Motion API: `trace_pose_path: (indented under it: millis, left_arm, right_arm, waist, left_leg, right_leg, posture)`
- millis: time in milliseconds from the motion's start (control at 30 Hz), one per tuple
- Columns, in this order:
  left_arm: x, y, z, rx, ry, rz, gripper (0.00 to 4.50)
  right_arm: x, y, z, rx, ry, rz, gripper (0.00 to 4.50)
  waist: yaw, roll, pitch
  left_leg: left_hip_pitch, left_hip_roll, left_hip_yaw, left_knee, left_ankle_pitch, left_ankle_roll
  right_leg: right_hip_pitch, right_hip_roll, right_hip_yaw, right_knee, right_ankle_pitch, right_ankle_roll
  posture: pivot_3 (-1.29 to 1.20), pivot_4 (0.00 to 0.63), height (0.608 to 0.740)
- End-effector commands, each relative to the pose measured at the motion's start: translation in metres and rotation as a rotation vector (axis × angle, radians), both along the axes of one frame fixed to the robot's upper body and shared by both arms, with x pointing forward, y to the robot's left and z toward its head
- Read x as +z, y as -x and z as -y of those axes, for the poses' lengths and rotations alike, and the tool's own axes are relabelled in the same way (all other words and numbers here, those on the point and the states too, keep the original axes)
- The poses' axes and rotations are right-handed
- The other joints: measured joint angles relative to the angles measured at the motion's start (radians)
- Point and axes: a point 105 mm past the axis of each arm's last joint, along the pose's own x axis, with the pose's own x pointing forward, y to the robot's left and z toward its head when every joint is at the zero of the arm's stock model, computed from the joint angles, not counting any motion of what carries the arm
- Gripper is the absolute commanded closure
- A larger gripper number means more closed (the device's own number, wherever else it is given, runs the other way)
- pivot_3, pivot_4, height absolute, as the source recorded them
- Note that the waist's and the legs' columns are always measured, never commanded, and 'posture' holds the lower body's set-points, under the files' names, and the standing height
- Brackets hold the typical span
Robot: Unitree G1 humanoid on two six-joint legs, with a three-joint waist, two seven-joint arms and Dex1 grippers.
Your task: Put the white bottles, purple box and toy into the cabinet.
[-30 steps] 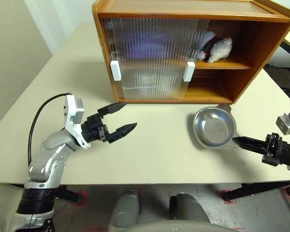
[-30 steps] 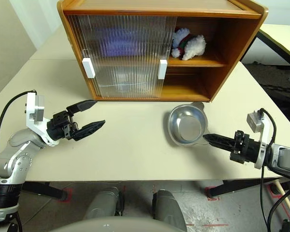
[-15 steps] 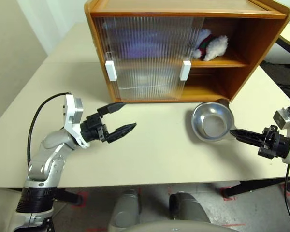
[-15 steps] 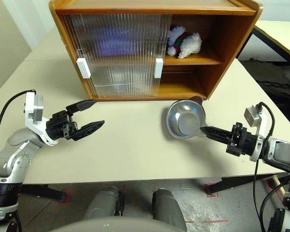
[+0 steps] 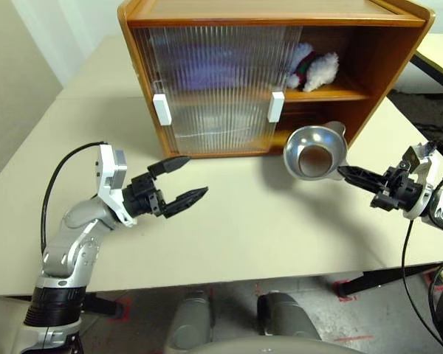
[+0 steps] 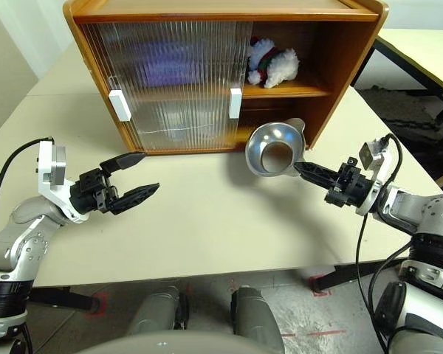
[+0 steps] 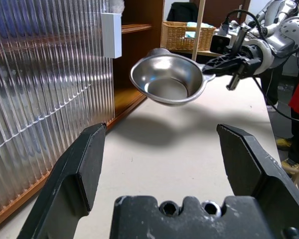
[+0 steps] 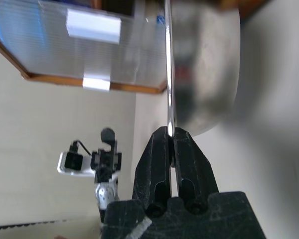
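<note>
Right gripper (image 6: 307, 169): two black fingers pinched tight on the thin rim of one round metal bowl (image 6: 273, 150), held clear of the table (image 5: 244, 236) with its shadow on the surface below. Bowl is shallow, polished steel, smooth, with a small lip tab on the far edge; it is empty. Beyond the bowl stands one cabinet (image 5: 384, 51), orange-brown wood, box-shaped, two shelves. Two ribbed translucent sliding doors cover its left part, each with one white rectangular handle (image 5: 276, 106). One toy (image 5: 316, 68), white fluffy plush with red and green trim, lies on the upper shelf in the uncovered right part, above and beyond the bowl. A blurred purple shape, likely the purple box (image 5: 218, 68), shows behind the ribbed door, upper shelf.

Left gripper (image 5: 184, 181): fingers spread wide, nothing between them, over the table, well apart from the bowl.
</note>
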Motion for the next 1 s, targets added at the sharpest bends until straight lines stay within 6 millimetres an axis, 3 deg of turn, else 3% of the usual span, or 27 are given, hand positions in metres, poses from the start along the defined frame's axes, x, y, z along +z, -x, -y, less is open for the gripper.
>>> trace_pose_path:
  millis: [33,567,1000]
  left_arm:
    - [0.002,0.002,0.001,-0.007,-0.019,0.013,0.00]
    - [0.004,0.002,0.004,0.001,-0.012,0.021,0.00]
    - [0.003,0.001,0.001,0.011,-0.016,0.026,0.00]
  right_arm:
    - [0.004,-0.021,0.007,-0.099,-0.031,0.052,4.49]
    - [-0.026,-0.086,-0.006,-0.334,0.033,0.001,4.49]
    - [-0.037,-0.110,-0.022,-0.400,0.045,-0.032,4.49]
  waist:
    - [-0.002,0.000,0.000]
    - [-0.005,0.001,0.000]
    - [-0.007,0.002,-0.002]
  left_leg:
    - [0.000,0.000,0.000,0.000,0.000,0.000]
    - [0.000,0.000,0.000,0.000,0.000,0.000]
    - [0.001,0.000,0.001,0.000,0.000,0.000]
  right_leg:
    - [0.000,0.000,0.000,0.000,0.000,0.000]
    - [0.000,0.000,0.000,0.000,0.004,-0.005]
    - [0.000,0.000,-0.001,0.001,0.005,-0.006]
  posture:
    - [0.16,0.022,0.740]
    - [0.17,0.015,0.740]
    - [0.19,0.011,0.740]
